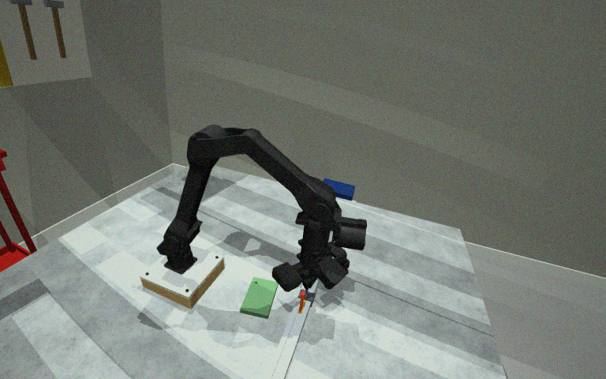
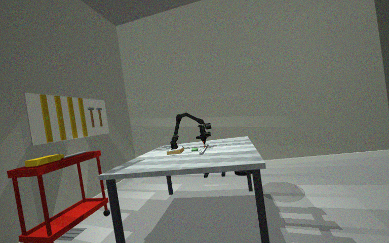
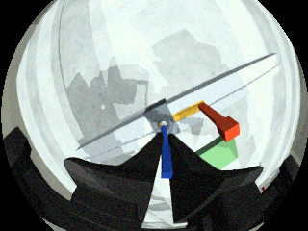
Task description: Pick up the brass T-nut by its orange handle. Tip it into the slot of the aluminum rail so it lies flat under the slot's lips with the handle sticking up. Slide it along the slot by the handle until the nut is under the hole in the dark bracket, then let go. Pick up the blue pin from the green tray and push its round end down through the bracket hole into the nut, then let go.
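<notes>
On the pale, patchily lit surface (image 1: 384, 313) (image 2: 183, 163) (image 3: 130, 29), the hand (image 1: 307, 286) (image 2: 204, 142) (image 3: 165, 138) grips the blue pin (image 3: 166, 156) over the bracket (image 1: 308, 294) (image 3: 156, 110) on the rail (image 1: 290, 339) (image 2: 203, 150) (image 3: 212, 91), its tip's depth unclear, the bracket partly hiding the brass nut beside the upright orange handle (image 1: 302, 298) (image 3: 222, 123).

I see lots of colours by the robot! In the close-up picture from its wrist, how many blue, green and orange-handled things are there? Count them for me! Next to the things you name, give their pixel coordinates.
Blue: 1, the pin (image 3: 166, 156), held in the gripper (image 3: 165, 138)
Green: 1, the tray (image 3: 222, 155)
Orange-handled: 1, the T-nut (image 3: 188, 112)
Total: 3
</notes>
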